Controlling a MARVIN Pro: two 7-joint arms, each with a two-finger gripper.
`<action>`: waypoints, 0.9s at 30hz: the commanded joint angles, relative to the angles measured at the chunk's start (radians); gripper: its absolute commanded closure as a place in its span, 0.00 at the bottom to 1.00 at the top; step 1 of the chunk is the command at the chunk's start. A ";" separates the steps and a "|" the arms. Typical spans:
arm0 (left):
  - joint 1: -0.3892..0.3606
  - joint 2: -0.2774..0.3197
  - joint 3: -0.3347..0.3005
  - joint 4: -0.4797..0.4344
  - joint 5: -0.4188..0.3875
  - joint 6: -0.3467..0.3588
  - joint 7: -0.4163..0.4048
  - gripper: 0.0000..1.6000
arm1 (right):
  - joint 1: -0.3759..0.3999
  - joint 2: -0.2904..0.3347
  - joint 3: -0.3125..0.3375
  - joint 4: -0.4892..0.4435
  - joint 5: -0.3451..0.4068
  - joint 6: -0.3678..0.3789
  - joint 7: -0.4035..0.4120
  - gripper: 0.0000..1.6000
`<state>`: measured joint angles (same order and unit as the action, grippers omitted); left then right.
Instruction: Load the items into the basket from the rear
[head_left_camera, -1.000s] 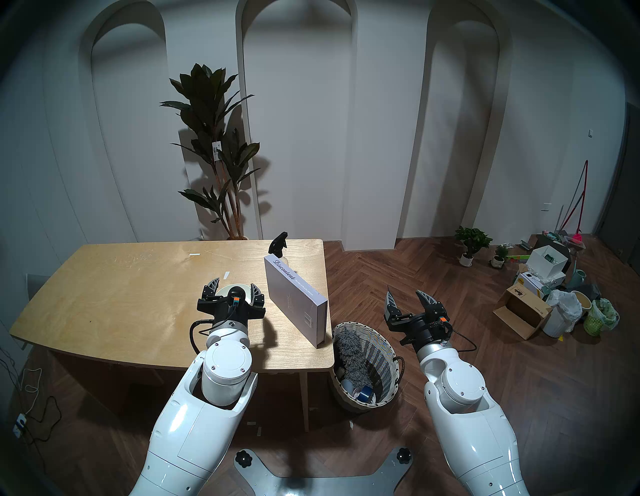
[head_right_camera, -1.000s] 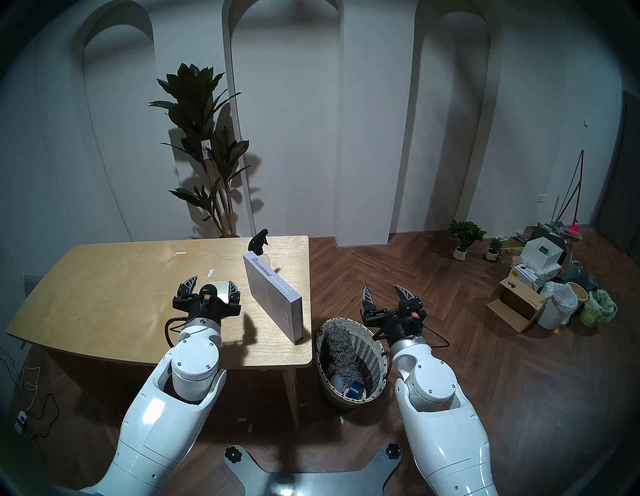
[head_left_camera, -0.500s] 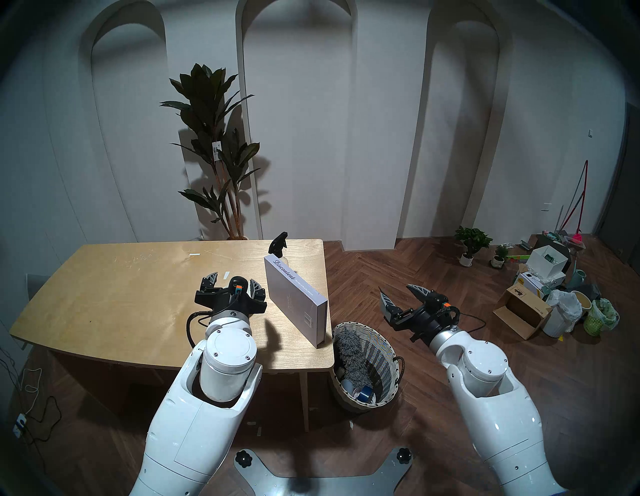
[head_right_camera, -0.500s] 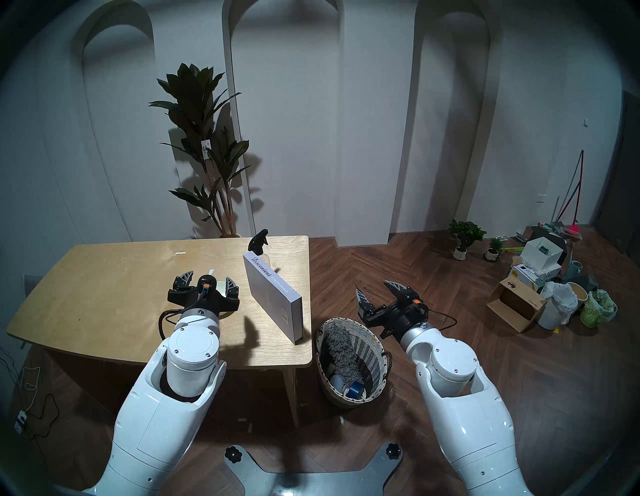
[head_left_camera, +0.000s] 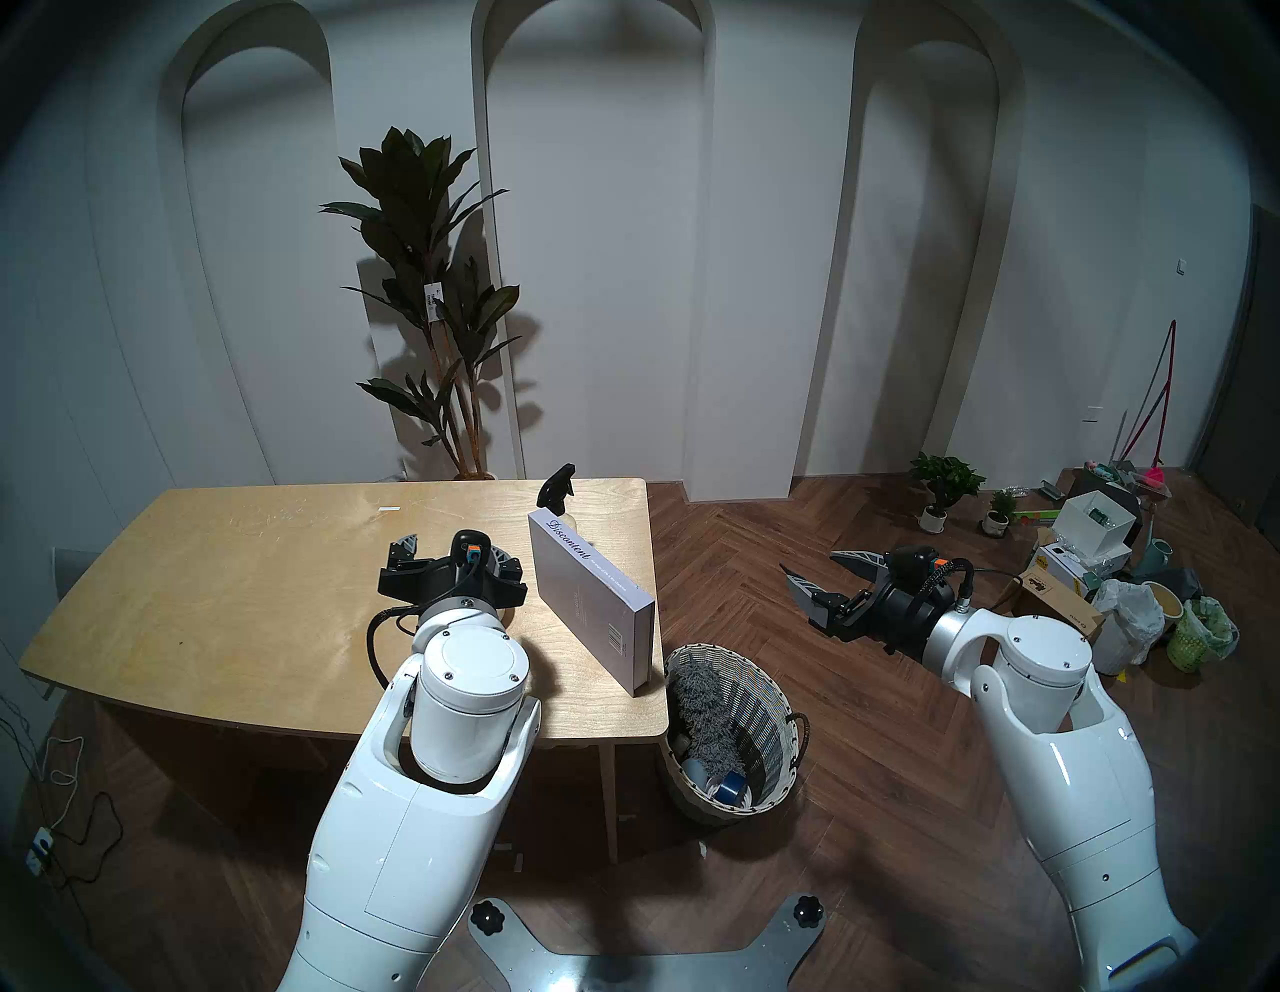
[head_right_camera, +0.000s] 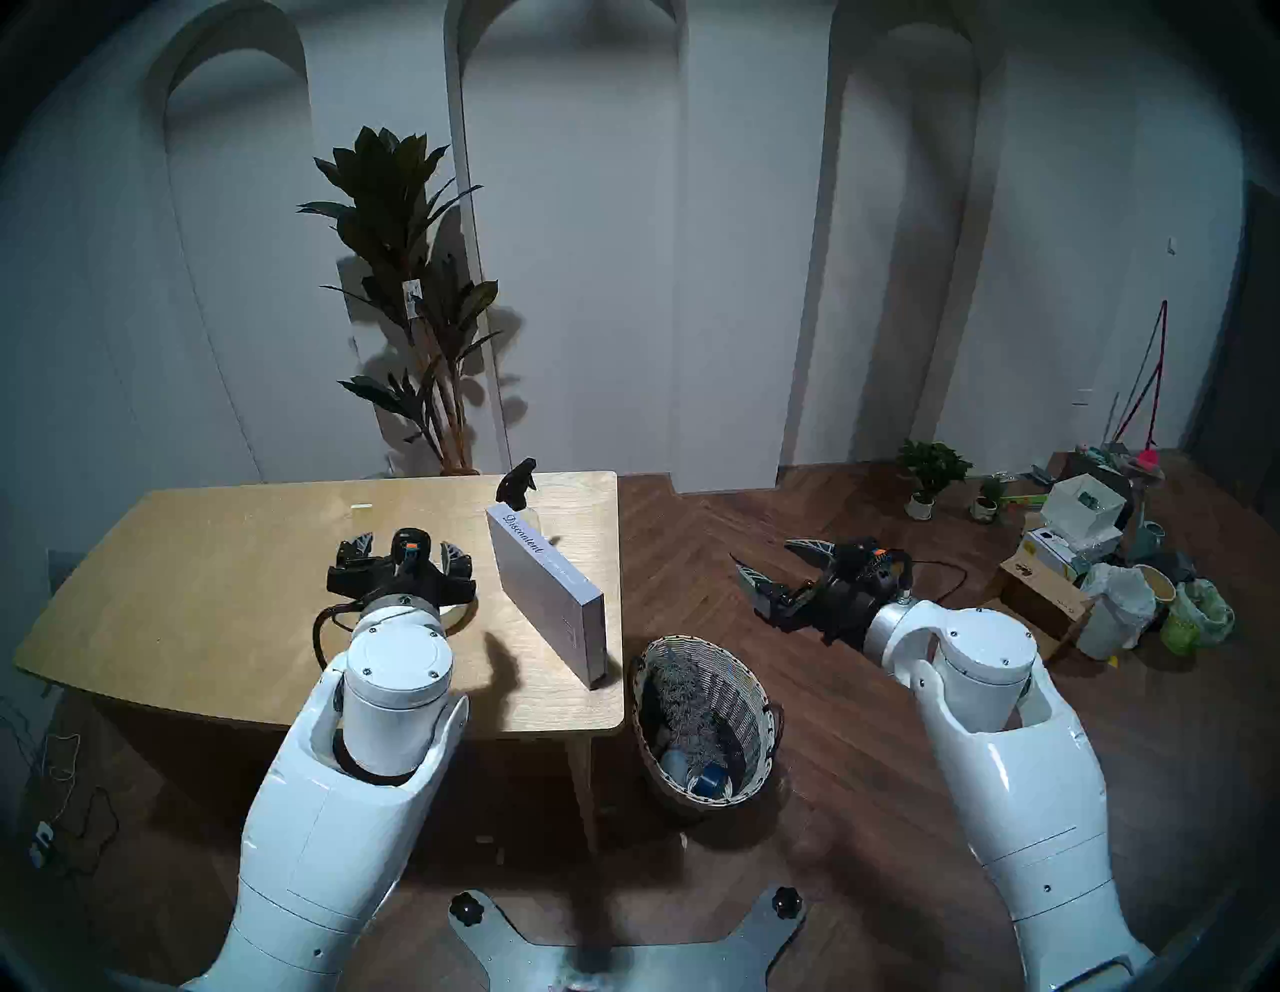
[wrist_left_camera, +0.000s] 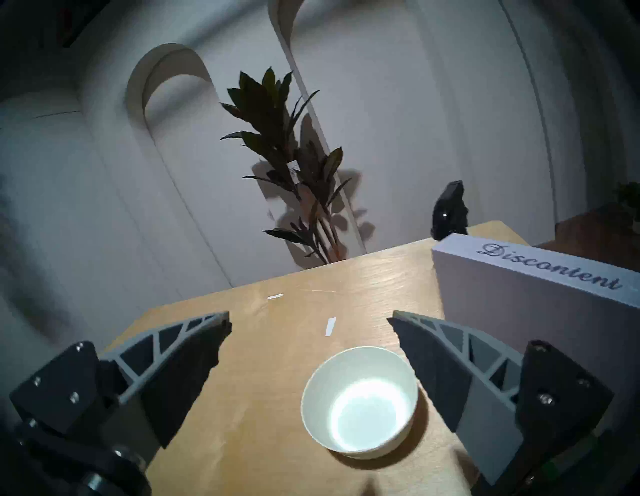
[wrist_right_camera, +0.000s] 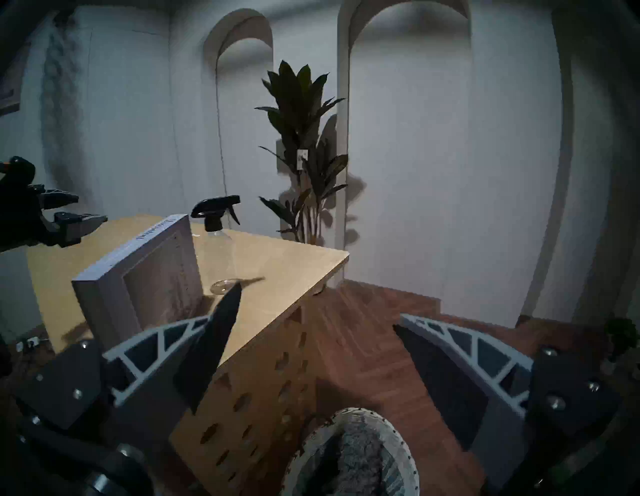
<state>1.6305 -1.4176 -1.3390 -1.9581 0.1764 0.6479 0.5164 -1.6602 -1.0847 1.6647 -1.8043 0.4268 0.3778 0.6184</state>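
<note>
A cream-white bowl (wrist_left_camera: 360, 401) sits upright on the wooden table (head_left_camera: 242, 589). My left gripper (wrist_left_camera: 309, 316) hangs open above it, and the bowl lies nearer its right finger. In the head view the left gripper (head_left_camera: 454, 551) hides the bowl. The lavender "Discontent" box (head_left_camera: 589, 596) stands on its long edge near the table's right side. Behind it stands the spray bottle (head_left_camera: 556, 485) with its black trigger head. The wicker basket (head_left_camera: 769, 700) rests on the floor by the table's right front corner. My right gripper (head_left_camera: 810, 562) is open and empty, out over the floor to the right, pointing left.
The basket holds a grey fluffy duster (head_left_camera: 699, 706) and a blue tape roll (head_left_camera: 729, 790). A tall potted plant (head_left_camera: 429, 298) stands behind the table. Boxes and bags (head_left_camera: 1080, 589) clutter the floor at far right, with small plants (head_left_camera: 945, 485). Cables (head_left_camera: 62, 796) lie on the left floor.
My left gripper lifted and moved farther over the bowl. My right arm swung out to the right, away from the basket, and its gripper turned to point left.
</note>
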 joint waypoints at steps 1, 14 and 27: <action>-0.040 -0.020 0.015 -0.016 0.051 0.047 0.058 0.00 | -0.013 0.066 0.040 -0.068 0.081 0.114 0.105 0.00; -0.025 -0.026 0.030 -0.011 0.070 0.063 0.107 0.00 | -0.107 -0.028 0.032 -0.144 0.075 0.010 0.110 0.00; 0.067 -0.023 -0.002 -0.080 0.063 0.053 0.139 0.00 | -0.173 -0.114 -0.084 -0.243 0.032 -0.091 0.049 0.00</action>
<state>1.6620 -1.4442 -1.3336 -1.9841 0.2354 0.7166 0.6398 -1.8023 -1.1332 1.6201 -1.9772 0.4690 0.3466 0.6977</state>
